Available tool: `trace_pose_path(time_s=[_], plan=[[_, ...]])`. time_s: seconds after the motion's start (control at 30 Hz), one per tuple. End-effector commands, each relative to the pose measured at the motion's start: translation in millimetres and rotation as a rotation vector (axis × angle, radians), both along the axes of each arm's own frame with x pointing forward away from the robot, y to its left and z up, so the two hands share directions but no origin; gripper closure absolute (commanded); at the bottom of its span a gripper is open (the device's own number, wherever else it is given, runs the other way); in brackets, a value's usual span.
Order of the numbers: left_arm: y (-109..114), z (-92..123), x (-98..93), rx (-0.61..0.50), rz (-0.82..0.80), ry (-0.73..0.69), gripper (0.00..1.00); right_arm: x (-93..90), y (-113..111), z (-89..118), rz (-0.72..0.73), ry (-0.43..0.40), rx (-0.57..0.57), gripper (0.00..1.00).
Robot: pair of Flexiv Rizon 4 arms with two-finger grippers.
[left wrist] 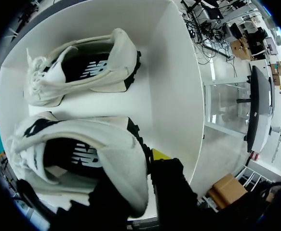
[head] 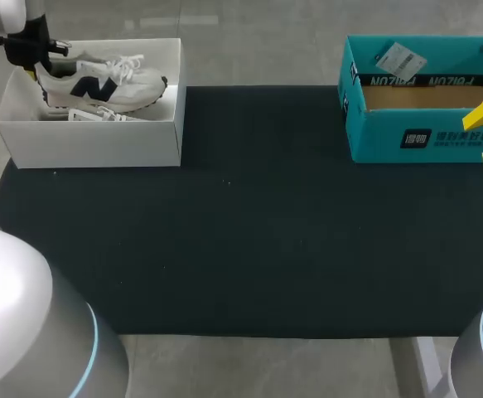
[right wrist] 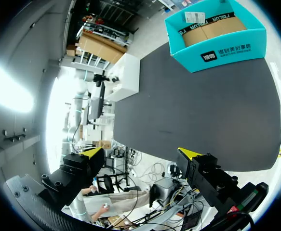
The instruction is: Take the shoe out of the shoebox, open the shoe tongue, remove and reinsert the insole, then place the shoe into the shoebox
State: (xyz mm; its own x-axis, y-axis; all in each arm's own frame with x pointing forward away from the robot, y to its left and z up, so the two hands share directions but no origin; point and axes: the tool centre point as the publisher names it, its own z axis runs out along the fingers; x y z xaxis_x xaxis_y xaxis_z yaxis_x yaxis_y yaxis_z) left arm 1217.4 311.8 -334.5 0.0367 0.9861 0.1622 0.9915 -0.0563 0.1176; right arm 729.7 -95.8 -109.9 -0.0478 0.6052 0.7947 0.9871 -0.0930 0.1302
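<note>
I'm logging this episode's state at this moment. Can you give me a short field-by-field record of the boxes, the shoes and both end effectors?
white shoebox: open, far left corner of the black mat, two white shoes inside
held shoe: gripped at the heel, being put back into the box
second shoe: beside it, untouched
left end effector: shut on the held shoe, heel wall between its fingers
teal box: open, far right, cardboard inside, no shoe
right end effector: open, empty, beside the teal box
</note>
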Motion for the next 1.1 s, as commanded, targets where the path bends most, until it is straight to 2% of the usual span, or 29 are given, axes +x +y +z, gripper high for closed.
trace_pose_path(time_s=[0.03, 0.33, 0.5, 0.6, 0.73, 0.93, 1.1], plan=[[1.4, -17.0, 15.4, -0.001, -0.007, 0.029, 1.0, -0.2, 0.2, -0.4, -0.001, 0.001, -0.001, 0.0], [-0.8, -41.2, 19.3, 0.016, -0.009, 0.056, 1.0, -0.2, 0.2, -0.4, -0.001, 0.001, -0.001, 0.0], [0.1, -45.4, 22.3, 0.019, 0.007, 0.064, 1.0, -0.2, 0.2, -0.4, -0.001, 0.001, -0.001, 0.0], [-1.5, -39.9, 23.3, 0.019, 0.005, 0.069, 0.0, -0.2, 0.2, -0.4, -0.001, 0.001, -0.001, 0.0], [-5.6, -20.4, 20.0, 0.033, -0.012, 0.061, 0.0, -0.2, 0.2, -0.4, -0.001, 0.001, -0.001, 0.0], [-10.7, 31.9, 8.7, -0.015, -0.021, 0.083, 0.0, -0.2, 0.2, -0.4, -0.001, 0.001, -0.001, 0.0], [-11.6, 57.9, -2.9, -0.035, -0.017, 0.036, 0.0, -0.2, 0.2, -0.4, -0.001, 0.001, -0.001, 0.0]])
